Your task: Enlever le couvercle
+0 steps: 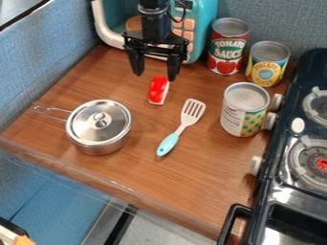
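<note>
On the left, a light-looking, stiff metal lid (84, 125) covers the pot (102, 149); pinch its small, probably slippery knob (100, 117). Your gripper (155, 74) hangs farther back, fingers apart.

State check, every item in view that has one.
Gripper: open, empty, above the counter
Lid: on pot
Pot: upright, covered
Three cans: upright, tops closed
Spatula: lying on counter
Red-and-white item: lying on counter
Microwave door: can't tell
</note>
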Controlling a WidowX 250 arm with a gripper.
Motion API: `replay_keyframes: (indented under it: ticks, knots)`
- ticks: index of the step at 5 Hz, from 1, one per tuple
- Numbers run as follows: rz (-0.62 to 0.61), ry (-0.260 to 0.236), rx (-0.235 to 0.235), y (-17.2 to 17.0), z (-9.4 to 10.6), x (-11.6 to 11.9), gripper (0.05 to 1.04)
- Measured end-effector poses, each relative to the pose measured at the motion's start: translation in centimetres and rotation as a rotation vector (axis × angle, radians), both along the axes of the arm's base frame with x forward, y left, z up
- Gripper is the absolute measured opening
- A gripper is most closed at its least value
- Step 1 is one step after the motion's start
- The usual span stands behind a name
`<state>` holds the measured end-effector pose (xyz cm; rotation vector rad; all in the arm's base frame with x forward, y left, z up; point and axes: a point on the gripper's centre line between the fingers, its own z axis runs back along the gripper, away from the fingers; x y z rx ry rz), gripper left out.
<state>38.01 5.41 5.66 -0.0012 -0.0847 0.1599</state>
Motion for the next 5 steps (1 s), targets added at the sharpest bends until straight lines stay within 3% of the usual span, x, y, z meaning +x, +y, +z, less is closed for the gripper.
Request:
replay_keyframes:
  ticks: [1, 2, 4, 5]
  knots:
    - [-0.005, 0.041, -0.006, -0.1, -1.5, -0.5, 1.000]
    - [-0.028, 0.056, 0.014, 0.3, -2.1, -2.4, 1.000]
    - [-0.031, -0.016, -0.014, 2.8, -0.2, -5.5, 1.000]
    - [-0.062, -0.007, -0.013, 3.8, -1.0, -7.0, 1.000]
